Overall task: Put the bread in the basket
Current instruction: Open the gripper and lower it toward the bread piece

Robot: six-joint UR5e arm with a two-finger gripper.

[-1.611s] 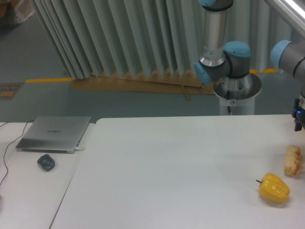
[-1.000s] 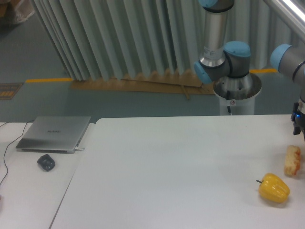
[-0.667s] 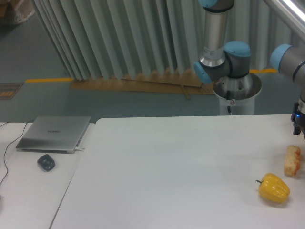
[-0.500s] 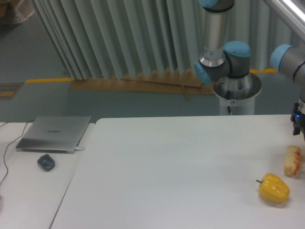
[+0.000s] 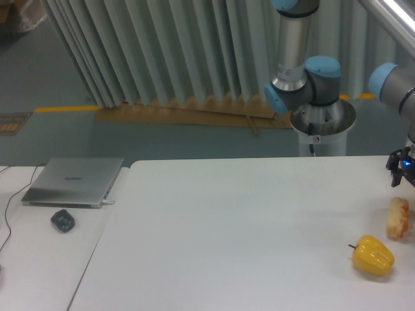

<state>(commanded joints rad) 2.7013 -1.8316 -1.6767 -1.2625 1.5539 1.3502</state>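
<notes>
1. The bread [image 5: 398, 218] lay untouched on the table [image 5: 246, 227] at the frame's right edge, just above the yellow pepper [image 5: 373, 255].
2. The gripper [image 5: 401, 173] hung above it; cropped, its state could not be told.
3. No basket was in view; the task looked barely begun.

We see a matt white table [image 5: 246, 220], smooth; bread [image 5: 398, 218] looks rough, dull, crusty; yellow pepper [image 5: 373, 255] is glossy, plastic-like; laptop [image 5: 73, 181] has brushed silver metal lid; mouse [image 5: 63, 220] is dark matt plastic; arm [image 5: 305, 78] shows smooth grey metal with blue plastic caps.
</notes>
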